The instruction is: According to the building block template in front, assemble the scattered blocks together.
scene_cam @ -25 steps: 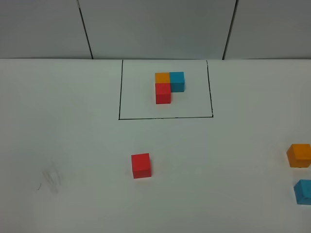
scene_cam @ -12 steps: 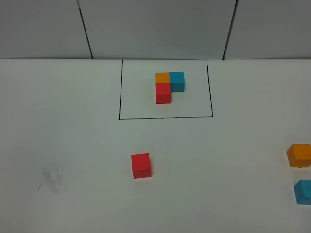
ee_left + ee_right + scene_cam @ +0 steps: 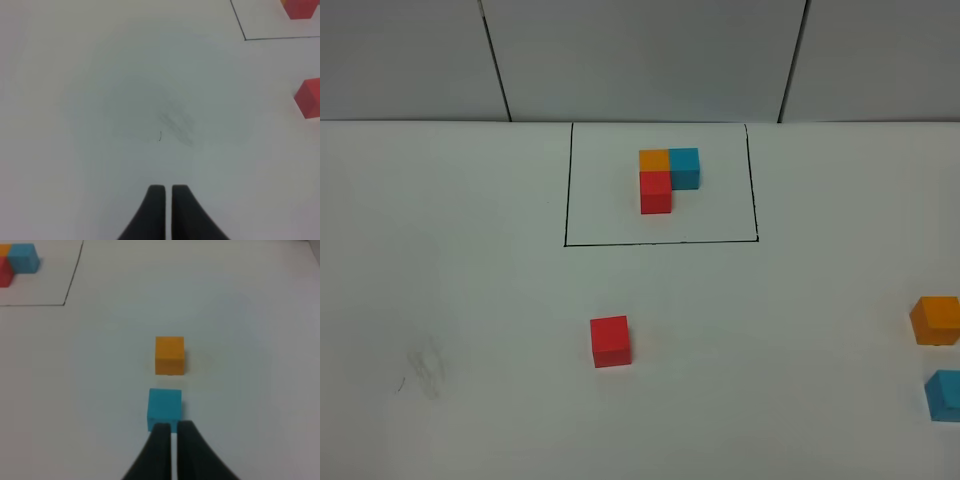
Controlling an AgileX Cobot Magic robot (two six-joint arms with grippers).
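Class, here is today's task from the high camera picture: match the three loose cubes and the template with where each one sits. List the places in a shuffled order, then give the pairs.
Things
1. loose red cube
2. loose orange cube
3. loose blue cube
4. template trio

Places
A. inside the black rectangle
B. far right of the high view, nearest the camera
C. alone, in front of the rectangle, left of the middle
D. far right, just behind another loose cube

Pairs: 1-C, 2-D, 3-B, 4-A
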